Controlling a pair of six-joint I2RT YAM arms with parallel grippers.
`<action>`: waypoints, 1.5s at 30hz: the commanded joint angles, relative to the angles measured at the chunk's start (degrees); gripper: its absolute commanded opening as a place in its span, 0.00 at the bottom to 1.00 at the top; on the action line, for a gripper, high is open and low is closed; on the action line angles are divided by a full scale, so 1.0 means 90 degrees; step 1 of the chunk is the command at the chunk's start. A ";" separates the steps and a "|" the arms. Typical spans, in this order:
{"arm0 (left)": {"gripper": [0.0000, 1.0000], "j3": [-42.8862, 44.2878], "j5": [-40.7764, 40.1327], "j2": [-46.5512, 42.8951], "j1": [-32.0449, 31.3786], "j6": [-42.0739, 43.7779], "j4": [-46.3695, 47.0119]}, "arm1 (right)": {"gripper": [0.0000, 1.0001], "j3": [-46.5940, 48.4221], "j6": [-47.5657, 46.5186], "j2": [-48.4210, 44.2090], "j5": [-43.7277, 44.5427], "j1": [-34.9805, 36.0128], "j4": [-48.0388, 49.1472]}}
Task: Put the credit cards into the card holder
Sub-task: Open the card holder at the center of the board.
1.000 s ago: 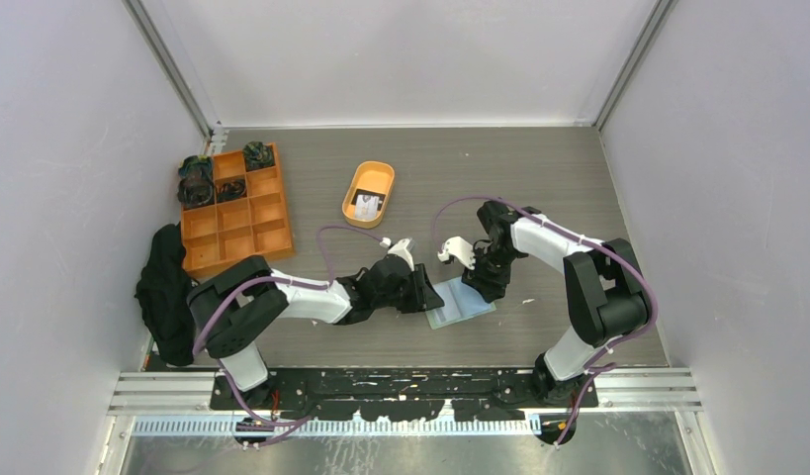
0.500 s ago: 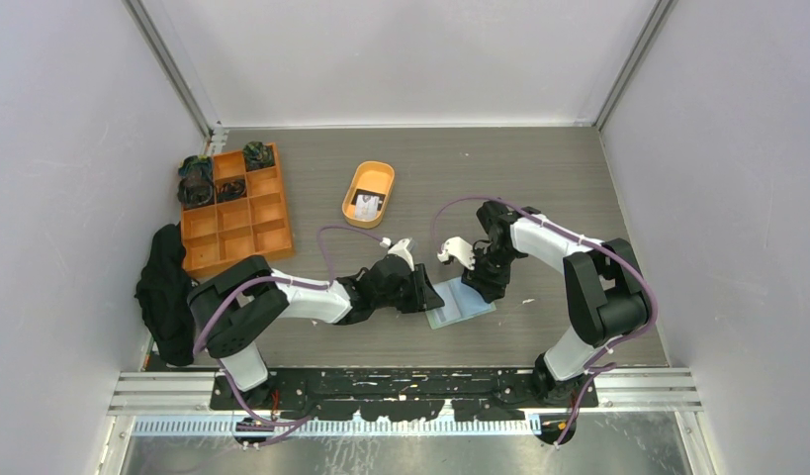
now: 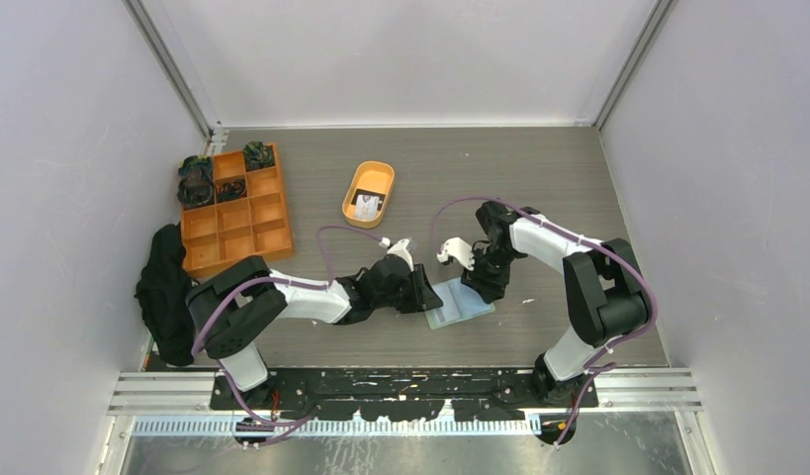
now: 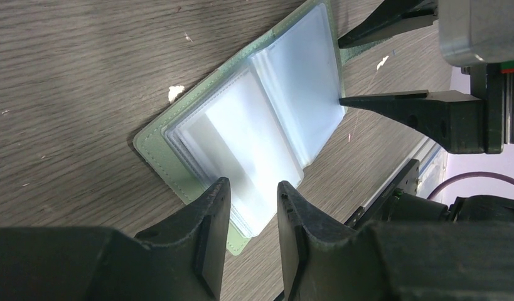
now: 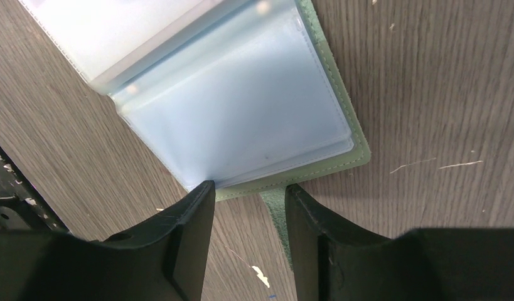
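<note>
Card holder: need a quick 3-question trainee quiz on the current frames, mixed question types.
1. True or false: the card holder lies shut on the table.
2. In the top view, where do loose cards show? A) in the orange oval tray B) in the grid organiser C) on the black cloth
3. Short answer: which claw has the holder's green tab showing between its fingers?

Key
1. False: it lies open, with its clear sleeves showing.
2. A
3. The right claw, as seen in its own wrist view.
</note>
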 commanded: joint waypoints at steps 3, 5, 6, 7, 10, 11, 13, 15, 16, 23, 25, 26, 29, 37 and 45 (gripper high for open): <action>0.34 0.0091 -0.0165 -0.0208 -0.0017 0.0096 -0.0186 | 0.50 0.0224 0.0065 0.0024 -0.0066 0.0057 -0.0133; 0.33 0.0098 -0.0166 -0.0209 -0.0017 0.0098 -0.0195 | 0.50 0.0224 0.0065 0.0029 -0.0055 0.0064 -0.0127; 0.34 0.0099 -0.0166 -0.0213 -0.0031 0.0094 -0.0201 | 0.50 0.0224 0.0065 0.0030 -0.0056 0.0069 -0.0134; 0.33 0.0099 -0.0167 -0.0217 -0.0029 0.0102 -0.0212 | 0.50 0.0224 0.0065 0.0031 -0.0056 0.0067 -0.0135; 0.33 0.0080 -0.0182 -0.0261 -0.0032 0.0110 -0.0230 | 0.50 0.0224 0.0065 0.0035 -0.0056 0.0068 -0.0139; 0.33 0.0071 -0.0184 -0.0272 -0.0030 0.0109 -0.0233 | 0.50 0.0226 0.0065 0.0039 -0.0056 0.0069 -0.0139; 0.33 0.0079 -0.0188 -0.0290 -0.0031 0.0112 -0.0242 | 0.50 0.0233 0.0065 0.0049 -0.0056 0.0074 -0.0144; 0.33 0.0096 -0.0171 -0.0274 -0.0029 0.0115 -0.0245 | 0.50 0.0233 0.0072 0.0051 -0.0056 0.0079 -0.0147; 0.33 0.0106 -0.0162 -0.0255 -0.0027 0.0115 -0.0245 | 0.50 0.0233 0.0074 0.0049 -0.0056 0.0079 -0.0149; 0.33 0.0209 -0.0061 -0.0043 -0.0032 0.0093 -0.0111 | 0.50 0.0233 0.0075 0.0052 -0.0056 0.0098 -0.0153; 0.33 0.0256 -0.0032 -0.0012 -0.0027 0.0089 -0.0103 | 0.50 0.0234 0.0075 0.0057 -0.0056 0.0107 -0.0159; 0.33 0.0285 -0.0026 -0.0006 -0.0028 0.0092 -0.0108 | 0.50 0.0236 0.0075 0.0056 -0.0055 0.0107 -0.0164; 0.33 0.0353 -0.0011 -0.0003 -0.0027 0.0119 -0.0157 | 0.50 0.0243 0.0075 0.0064 -0.0056 0.0115 -0.0160; 0.31 0.0560 0.0087 0.0103 -0.0032 0.0191 -0.0255 | 0.50 0.0256 0.0084 0.0090 -0.0055 0.0167 -0.0187; 0.34 0.0531 0.0008 0.0057 -0.0023 0.0258 -0.0416 | 0.50 0.0263 0.0094 0.0081 -0.0046 0.0166 -0.0186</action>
